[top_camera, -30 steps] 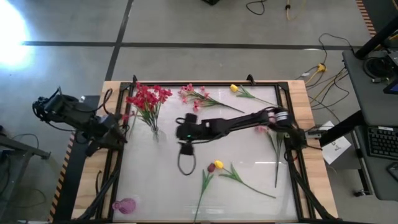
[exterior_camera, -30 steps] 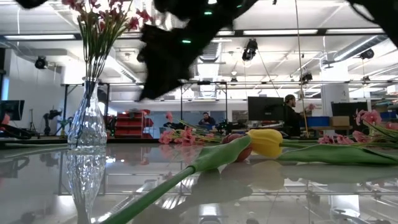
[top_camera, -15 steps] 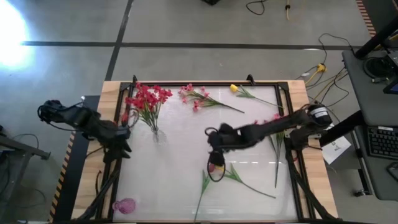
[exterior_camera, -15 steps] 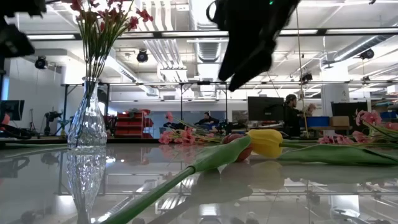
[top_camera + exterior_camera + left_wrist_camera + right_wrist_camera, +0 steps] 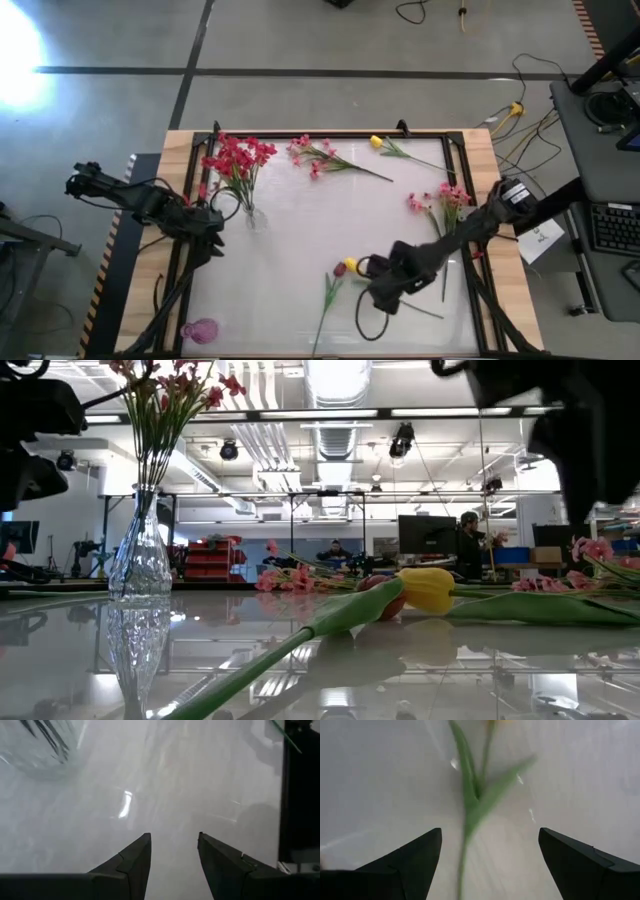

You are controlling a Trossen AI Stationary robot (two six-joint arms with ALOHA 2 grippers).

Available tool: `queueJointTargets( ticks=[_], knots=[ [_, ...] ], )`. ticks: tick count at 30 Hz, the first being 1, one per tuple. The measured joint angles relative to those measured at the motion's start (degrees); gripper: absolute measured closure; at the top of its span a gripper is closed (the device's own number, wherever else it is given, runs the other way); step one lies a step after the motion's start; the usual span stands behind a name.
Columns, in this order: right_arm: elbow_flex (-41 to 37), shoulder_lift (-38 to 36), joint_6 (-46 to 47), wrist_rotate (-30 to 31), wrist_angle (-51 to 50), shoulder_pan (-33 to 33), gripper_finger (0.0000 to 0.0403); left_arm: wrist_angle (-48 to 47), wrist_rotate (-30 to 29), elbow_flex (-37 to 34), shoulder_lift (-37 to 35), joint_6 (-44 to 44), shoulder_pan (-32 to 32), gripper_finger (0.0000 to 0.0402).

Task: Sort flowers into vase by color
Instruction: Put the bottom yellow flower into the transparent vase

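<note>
Robotics lab: monitors [image 5: 428,534], ceiling strip lights [image 5: 470,411], person [image 5: 466,546] at workstation.

I get bright, even light from ceiling strips [image 5: 300,412]. Hard glare burns the floor [image 5: 15,45] at ten o'clock. The table [image 5: 480,670] mirrors everything. My right wrist view smears the stem [image 5: 470,800].

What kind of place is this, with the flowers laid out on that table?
Most likely a robotics lab or open workshop. Two robot arms work at a framed table on a bare concrete floor, and behind it are computer monitors, strip ceiling lights, and a person at a bench.
</note>
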Motion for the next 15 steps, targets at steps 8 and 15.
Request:
queueJointTargets(
  ticks=[8, 15],
  knots=[
    [-0.94, 5.61, 1.79, -2.59, 0.7, 2.96, 0.0079, -3.91, 1.17, 1.42, -0.05, -1.44, 0.0, 0.0249],
    [-2.07, 10.08, -1.15, -3.91, 3.78, 0.44, 0.0112, -3.73, 2.44, 9.97, -0.79, 0.85, 0.0, 0.0249]
  ],
)
